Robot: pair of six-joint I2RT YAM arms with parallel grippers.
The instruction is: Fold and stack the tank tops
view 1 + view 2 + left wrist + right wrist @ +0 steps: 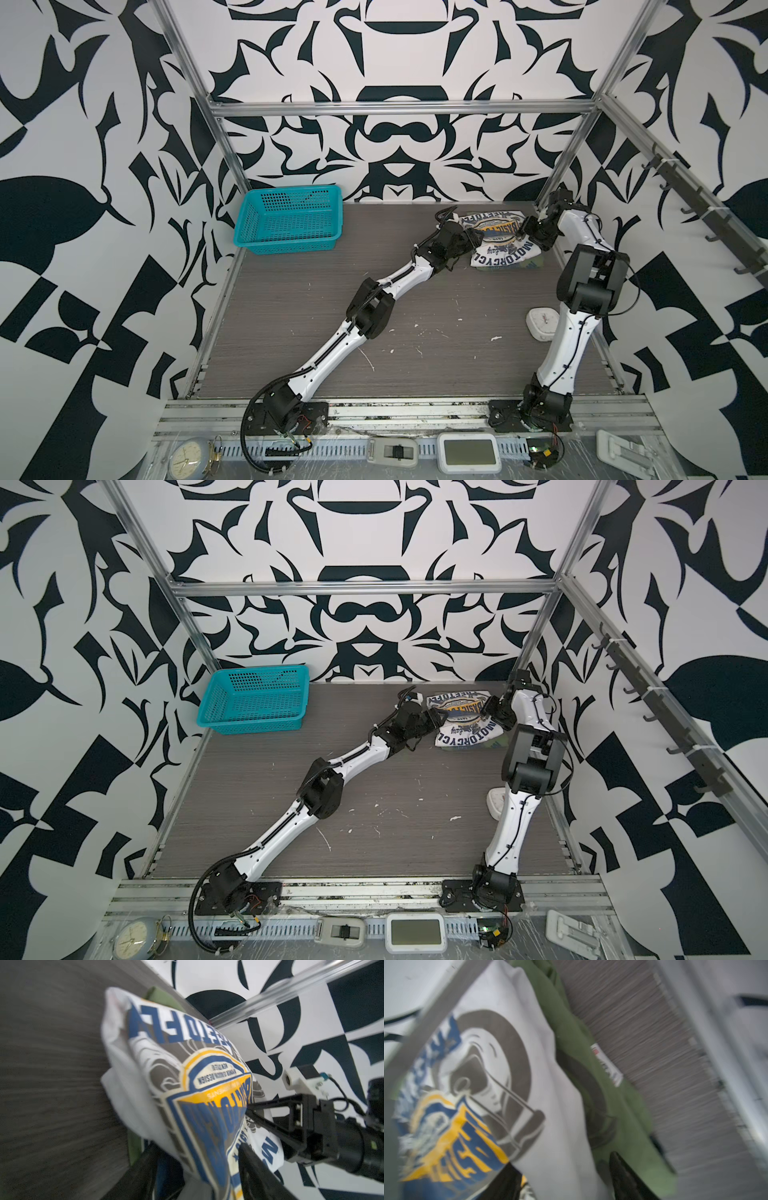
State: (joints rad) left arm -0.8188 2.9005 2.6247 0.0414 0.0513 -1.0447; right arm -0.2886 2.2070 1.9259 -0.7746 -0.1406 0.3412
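A folded white tank top [496,251], navy and yellow badge print facing up, lies at the far right. It rests on an olive green tank top [623,1109] whose edges show beneath.

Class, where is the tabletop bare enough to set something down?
Free: in front of the teal plastic mesh basket; between the arms. Crowded: far right corner, left gripper and right gripper at the white tank top over the olive tank top.

The olive tank top [629,1109] lies mostly hidden under the white tank top [560,1126].
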